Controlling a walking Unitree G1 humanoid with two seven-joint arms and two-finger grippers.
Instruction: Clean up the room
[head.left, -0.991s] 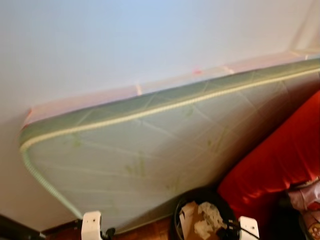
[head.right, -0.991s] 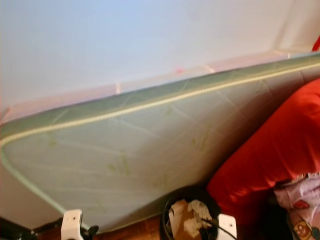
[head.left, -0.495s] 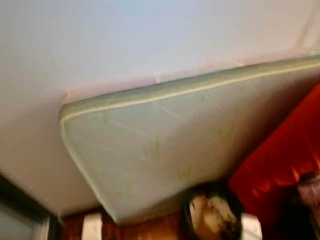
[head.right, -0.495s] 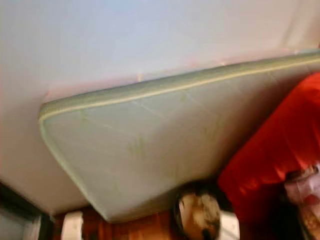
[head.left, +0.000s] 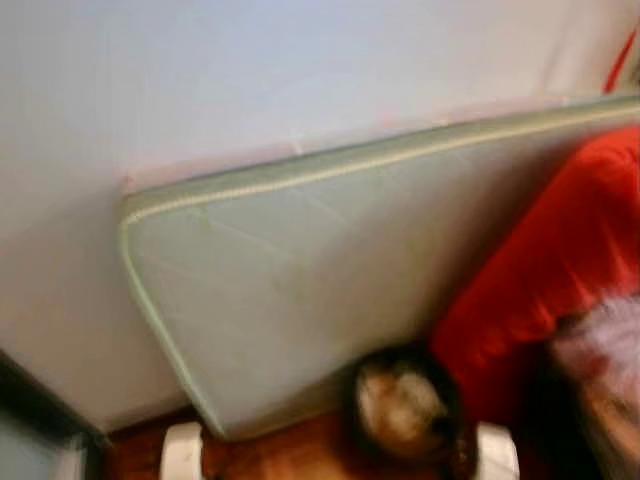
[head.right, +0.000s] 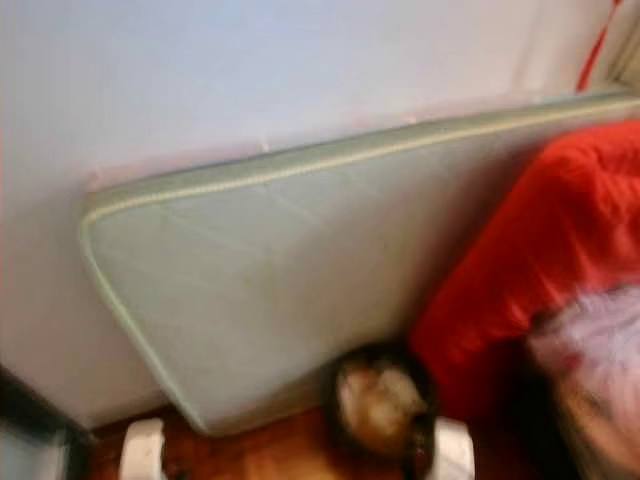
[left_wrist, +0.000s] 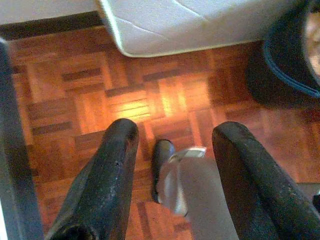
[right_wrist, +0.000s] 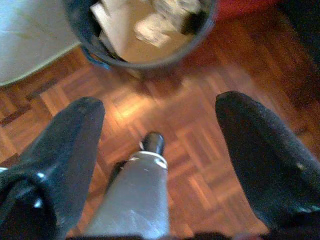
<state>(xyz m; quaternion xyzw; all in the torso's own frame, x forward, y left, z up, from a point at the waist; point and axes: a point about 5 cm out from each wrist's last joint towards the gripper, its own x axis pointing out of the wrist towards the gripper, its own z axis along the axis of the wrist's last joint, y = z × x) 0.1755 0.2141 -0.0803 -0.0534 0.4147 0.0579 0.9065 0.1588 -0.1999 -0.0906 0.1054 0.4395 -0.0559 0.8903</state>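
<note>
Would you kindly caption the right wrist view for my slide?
Open right gripper hanging above parquet floor, near a dark bin holding paper scraps.

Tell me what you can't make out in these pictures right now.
- What is in the bin: head views are blurred; the right wrist view cuts it off, showing only paper and cardboard scraps.
- Pale bundle beside the red cover: smeared and cut by the edge.
- Mattress: right end runs behind the red cover.
- Dark strip at lower left: cut off, unidentifiable.

Round dark bin (right_wrist: 142, 47) standing upright on parquet, open-topped, holding crumpled paper (right_wrist: 160, 25) and a piece of brown cardboard (right_wrist: 125, 35), set just beside a pale green mattress (head.left: 300, 290) leaning against the wall.
</note>
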